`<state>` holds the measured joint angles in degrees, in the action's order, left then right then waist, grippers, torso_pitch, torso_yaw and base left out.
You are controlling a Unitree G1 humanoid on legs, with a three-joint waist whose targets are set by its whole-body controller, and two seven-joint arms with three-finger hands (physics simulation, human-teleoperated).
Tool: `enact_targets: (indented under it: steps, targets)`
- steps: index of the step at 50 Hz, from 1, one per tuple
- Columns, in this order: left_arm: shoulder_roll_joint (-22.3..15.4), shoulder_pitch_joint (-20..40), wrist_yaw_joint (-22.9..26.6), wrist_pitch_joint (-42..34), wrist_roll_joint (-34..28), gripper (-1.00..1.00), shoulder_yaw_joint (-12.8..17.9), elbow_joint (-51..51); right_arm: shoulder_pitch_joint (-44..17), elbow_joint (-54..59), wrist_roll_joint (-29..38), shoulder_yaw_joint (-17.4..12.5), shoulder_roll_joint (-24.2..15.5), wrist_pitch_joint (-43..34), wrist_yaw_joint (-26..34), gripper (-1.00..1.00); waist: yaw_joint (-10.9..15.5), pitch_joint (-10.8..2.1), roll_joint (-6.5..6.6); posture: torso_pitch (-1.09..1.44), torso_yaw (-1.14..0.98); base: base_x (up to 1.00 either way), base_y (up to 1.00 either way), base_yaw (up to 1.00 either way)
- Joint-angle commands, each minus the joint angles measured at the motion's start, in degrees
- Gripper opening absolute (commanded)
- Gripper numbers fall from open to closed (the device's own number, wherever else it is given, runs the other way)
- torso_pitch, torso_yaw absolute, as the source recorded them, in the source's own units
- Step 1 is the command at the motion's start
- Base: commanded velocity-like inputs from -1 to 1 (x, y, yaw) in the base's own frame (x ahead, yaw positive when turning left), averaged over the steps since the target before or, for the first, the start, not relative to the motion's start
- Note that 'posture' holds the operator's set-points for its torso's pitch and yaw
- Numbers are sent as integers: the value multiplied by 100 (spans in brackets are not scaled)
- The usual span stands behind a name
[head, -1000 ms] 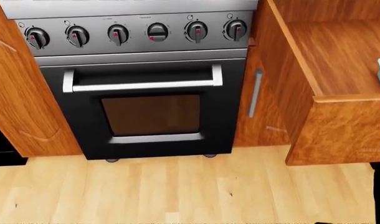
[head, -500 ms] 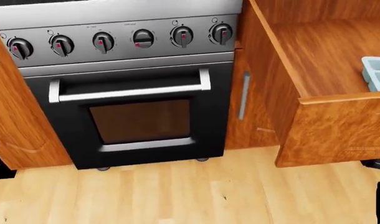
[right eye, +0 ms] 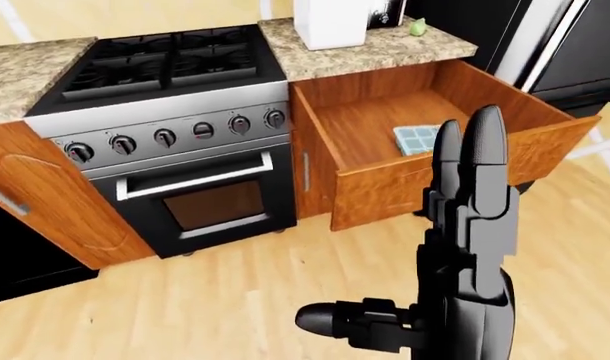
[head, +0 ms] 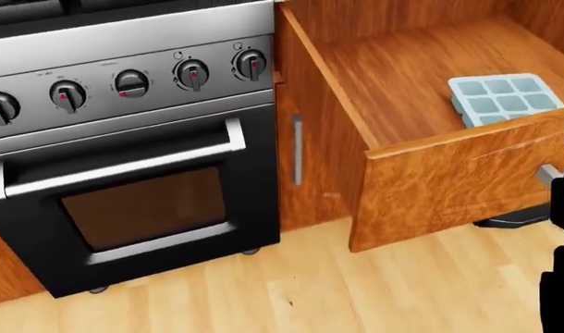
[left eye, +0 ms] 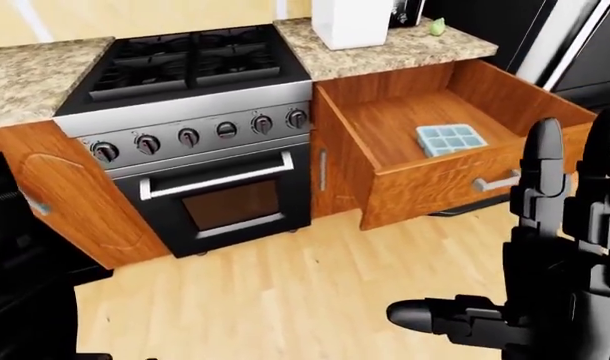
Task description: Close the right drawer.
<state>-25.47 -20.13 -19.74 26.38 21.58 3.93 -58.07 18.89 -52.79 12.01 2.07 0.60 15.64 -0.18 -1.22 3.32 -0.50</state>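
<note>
The right drawer point(left eye: 435, 187) stands pulled far out of the wooden cabinet to the right of the stove, and its metal handle point(left eye: 495, 181) shows on the front panel. A pale blue ice cube tray point(head: 500, 97) lies inside, close to that panel. My right hand point(right eye: 405, 232) is raised near the camera at the lower right of both eye views. It is open, with the fingers point(right eye: 470, 172) pointing up and the thumb out to the left, short of the drawer front and holding nothing. My left hand shows in part at the left edge of the left eye view.
A black and steel stove point(left eye: 200, 135) with a row of knobs and an oven door fills the left-centre. A narrow cabinet door point(head: 300, 159) sits between it and the drawer. A granite counter point(left eye: 385, 49) carries a white appliance. A black fridge point(left eye: 555, 37) stands at the top right.
The camera has swung to the right: the stove slid left in the head view, and the open drawer with its ice tray came further into the picture.
</note>
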Motion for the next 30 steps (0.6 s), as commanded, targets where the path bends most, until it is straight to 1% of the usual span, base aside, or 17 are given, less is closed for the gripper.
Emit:
enact_targets:
  steps: [1,4,6,7,9,10,11,12,14,19,21,22,23,24,25,28,30]
  targets:
    - [-96,37,-77,114,-3,100,115,-191,-76,-266,-5,43,4,118,3,100,4,-57,11,0,0,0,0,-37]
    - [-121,32,-102,123,-3,100,113,-191,-62,-265,8,60,4,122,7,100,58,40,154,0,0,0,0,-37]
    - [-83,11,-58,138,-9,100,107,-191,-46,-255,11,76,-1,141,-1,100,84,92,286,0,0,0,0,-38]
    - [-60,4,-33,139,-9,100,104,-191,-52,-252,11,77,-3,136,-3,100,93,83,394,0,0,0,0,-37]
    - [-20,-17,21,151,-14,100,89,-191,-92,-226,9,70,-7,106,0,100,157,-12,715,0,0,0,0,-37]
    - [-35,-21,13,164,-13,100,89,-191,-73,-232,15,82,-7,125,-3,100,218,56,503,0,0,0,0,-37]
    - [-67,-19,-19,170,-6,100,94,-191,-89,-230,7,74,-5,110,-10,100,159,66,561,0,0,0,0,-37]
    - [-106,-22,-51,180,-6,100,91,-191,-108,-226,0,59,-12,89,0,100,170,40,534,0,0,0,0,-38]
    - [-179,-30,-113,211,9,100,80,-191,-112,-216,-6,51,-7,92,-4,100,152,-28,445,0,0,0,0,-37]
    - [-301,-22,-224,234,30,100,83,-191,-99,-183,-10,52,-5,120,-2,100,164,3,147,0,0,0,0,-38]
    - [-347,-24,-270,249,33,100,87,-191,-49,-208,-9,60,-5,153,-5,100,160,-15,-50,0,0,0,0,-37]
    - [-353,-20,-278,240,32,100,82,-192,-65,-195,-9,59,-5,144,-4,100,143,-79,-221,0,0,0,0,-38]
    - [-361,-22,-286,250,28,100,80,-192,-68,-193,-16,55,-5,143,-5,100,103,-88,-314,0,0,0,0,-37]
    - [-368,-23,-293,253,23,100,79,-192,-61,-194,-10,59,-8,148,1,100,67,-41,-98,0,0,0,0,-38]
    - [-371,-15,-301,242,23,100,79,-192,-54,-193,-10,64,-7,155,0,100,85,-61,-146,0,0,0,0,-37]
    - [-354,-5,-288,226,5,100,66,-192,-98,-181,-11,49,-7,126,4,100,62,-79,-14,0,0,0,0,-38]
    - [-325,-15,-261,232,-2,100,60,-192,-104,-173,-19,49,-8,121,10,100,81,-9,79,0,0,0,0,-37]
